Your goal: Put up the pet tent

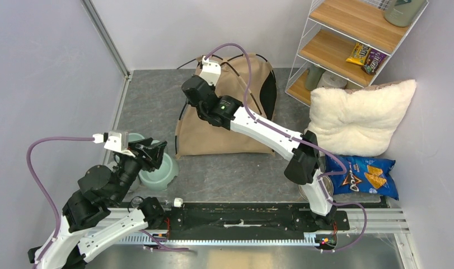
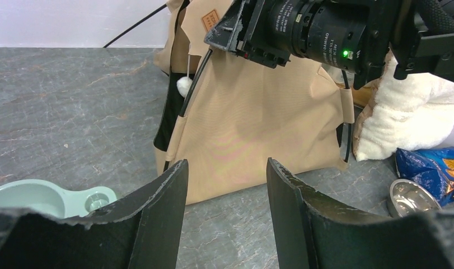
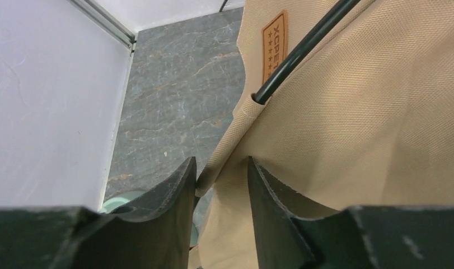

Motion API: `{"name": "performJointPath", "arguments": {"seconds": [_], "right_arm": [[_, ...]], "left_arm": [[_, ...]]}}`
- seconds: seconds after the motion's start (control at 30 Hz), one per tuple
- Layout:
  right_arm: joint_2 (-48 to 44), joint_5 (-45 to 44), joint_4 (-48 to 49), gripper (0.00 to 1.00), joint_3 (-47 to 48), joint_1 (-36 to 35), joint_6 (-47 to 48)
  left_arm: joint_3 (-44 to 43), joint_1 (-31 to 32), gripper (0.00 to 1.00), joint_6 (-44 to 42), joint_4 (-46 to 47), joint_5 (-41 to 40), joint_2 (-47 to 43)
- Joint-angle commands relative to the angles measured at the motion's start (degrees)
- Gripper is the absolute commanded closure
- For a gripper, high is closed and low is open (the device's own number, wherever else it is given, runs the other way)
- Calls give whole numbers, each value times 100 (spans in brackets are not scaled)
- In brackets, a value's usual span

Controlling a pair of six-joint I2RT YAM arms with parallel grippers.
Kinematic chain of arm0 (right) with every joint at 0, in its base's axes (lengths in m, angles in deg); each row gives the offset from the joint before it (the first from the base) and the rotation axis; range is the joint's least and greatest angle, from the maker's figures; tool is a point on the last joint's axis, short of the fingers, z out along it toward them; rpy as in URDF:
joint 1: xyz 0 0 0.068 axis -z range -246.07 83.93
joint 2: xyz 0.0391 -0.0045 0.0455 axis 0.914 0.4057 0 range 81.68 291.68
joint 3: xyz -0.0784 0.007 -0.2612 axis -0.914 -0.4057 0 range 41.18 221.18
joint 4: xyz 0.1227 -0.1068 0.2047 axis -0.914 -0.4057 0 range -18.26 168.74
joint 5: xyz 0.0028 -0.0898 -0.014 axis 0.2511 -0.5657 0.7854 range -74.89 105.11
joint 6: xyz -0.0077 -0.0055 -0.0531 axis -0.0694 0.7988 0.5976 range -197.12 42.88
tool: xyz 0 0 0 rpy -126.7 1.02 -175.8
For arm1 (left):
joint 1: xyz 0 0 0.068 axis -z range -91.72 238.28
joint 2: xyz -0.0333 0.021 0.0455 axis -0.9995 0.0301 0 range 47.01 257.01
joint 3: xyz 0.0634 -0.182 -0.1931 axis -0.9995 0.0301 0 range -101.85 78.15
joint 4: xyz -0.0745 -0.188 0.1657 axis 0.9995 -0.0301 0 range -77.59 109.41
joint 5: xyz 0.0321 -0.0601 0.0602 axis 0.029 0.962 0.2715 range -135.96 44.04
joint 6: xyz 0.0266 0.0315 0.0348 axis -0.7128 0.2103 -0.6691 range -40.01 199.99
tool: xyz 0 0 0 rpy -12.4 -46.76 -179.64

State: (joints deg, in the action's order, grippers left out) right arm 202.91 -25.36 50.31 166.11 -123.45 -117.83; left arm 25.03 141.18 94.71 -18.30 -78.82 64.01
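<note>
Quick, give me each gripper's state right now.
Left gripper: open, holding nothing.
Right gripper: open, fingers at the pet tent fabric edge, no grip visible.

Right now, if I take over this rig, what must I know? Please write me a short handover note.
Left gripper: open, empty, near the green bowl.
Right gripper: jaws apart around a fabric edge of the pet tent, below a black pole; no firm grip seen.
Done: that pole is in its sleeve.
Left: the tent looks slack, so it probably needs pulling into full shape.
</note>
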Motion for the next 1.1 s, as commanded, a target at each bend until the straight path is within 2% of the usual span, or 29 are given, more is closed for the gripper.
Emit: {"name": "performJointPath", "arguments": {"seconds": [0.0, 0.17, 0.23, 0.4, 0.6, 0.67, 0.87, 1.07], "right_arm": [[73, -361, -110, 60, 304, -10, -86], [96, -300, -113, 94, 361, -10, 101], [22, -252, -73, 100, 340, -7, 211], [-407, -107, 178, 100, 130, -10, 584], [-1550, -85, 1247, 100, -1101, -13, 1107], [-1770, -205, 1320, 100, -1267, -10, 1190], [-2111, -177, 1946, 100, -1862, -10, 1389], [-1910, -120, 2793, 100, -2192, -8, 1424]], "left_arm": [[-66, 16, 40, 72, -8, 45, -51], [-135, 18, 40, -61, -39, 148, 12], [-178, 16, 40, -121, -83, 173, 14], [-277, 16, 40, -263, -179, 319, -33], [-209, 18, 40, -356, -191, 455, -159], [-192, 18, 40, -365, -186, 456, -186], [-131, 15, 40, -373, -89, 418, -256], [-123, 18, 40, -414, -17, 359, -241]]}}
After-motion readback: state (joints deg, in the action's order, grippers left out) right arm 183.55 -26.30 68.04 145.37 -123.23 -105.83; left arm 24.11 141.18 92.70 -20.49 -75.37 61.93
